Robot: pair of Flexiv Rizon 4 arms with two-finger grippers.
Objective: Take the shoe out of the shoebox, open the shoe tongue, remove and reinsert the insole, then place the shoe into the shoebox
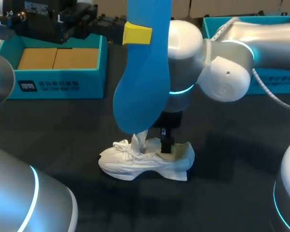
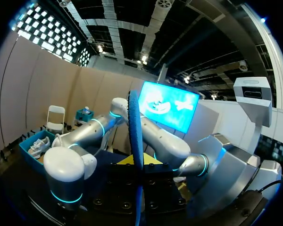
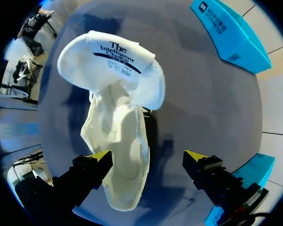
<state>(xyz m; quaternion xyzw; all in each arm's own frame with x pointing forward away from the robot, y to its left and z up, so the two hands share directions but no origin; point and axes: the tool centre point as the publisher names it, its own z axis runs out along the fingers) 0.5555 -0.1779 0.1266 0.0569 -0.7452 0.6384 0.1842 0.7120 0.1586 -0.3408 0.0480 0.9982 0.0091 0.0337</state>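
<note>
While my left jaws pinch the blue insole [image 1: 142, 82] near its upper end and hold it aloft, the white sneaker [image 1: 145, 162] stands on its sole on the dark worktop [image 1: 63, 145], out of its box, toe toward my left. The insole hangs broader end down, high above the raised tongue [image 1: 137, 140]. The two do not touch. It is not yet lined up to slide back into the shoe. In the left wrist view it runs edge-on between the yellow tips.

My right jaws stand spread at the sneaker's heel end. In the right wrist view one yellow tip lies against the shoe's side and the other is well apart over bare worktop, so they grip nothing. I judge they are there to steady the shoe. The tongue is folded forward and leaves the mouth wide open. A teal shoebox [image 1: 63, 87] sits at the far left, another [image 1: 275, 77] at the far right. I judge reinsertion to be the step in hand, with boxing to follow.
</note>
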